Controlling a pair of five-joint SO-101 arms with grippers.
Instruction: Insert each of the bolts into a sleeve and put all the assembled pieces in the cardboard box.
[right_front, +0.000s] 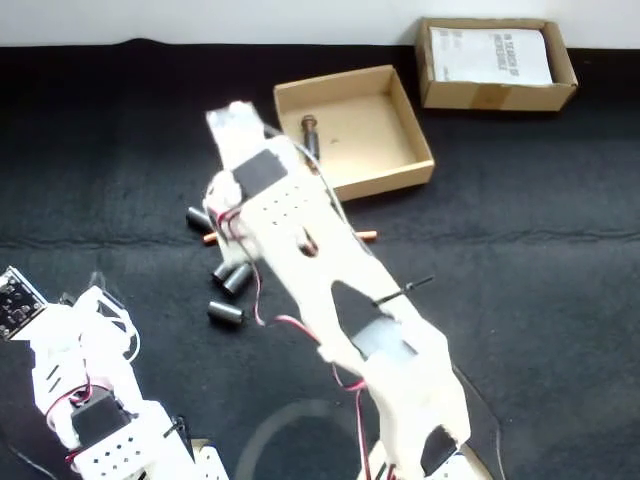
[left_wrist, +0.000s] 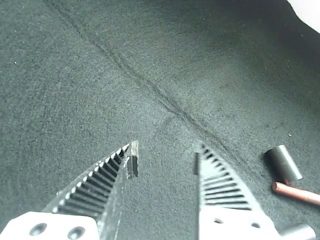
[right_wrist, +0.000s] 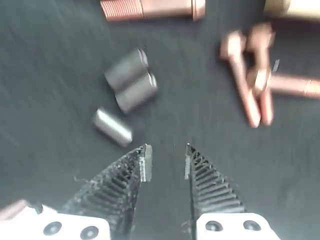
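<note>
The sleeves (right_wrist: 131, 86) lie loose on the counter (right_wrist: 50, 75) beside a heap of bolts (right_wrist: 250, 75), near the cardboard box (right_front: 372, 125), where one assembled piece (right_front: 310, 133) already rests. Our right claw (right_wrist: 165, 160) hangs spread and empty just by the sleeves. The left claw (left_wrist: 165, 157) gapes too, farther off. We fear the round sleeves may roll away at a nudge, or two tangled bolts may come up together.
</note>
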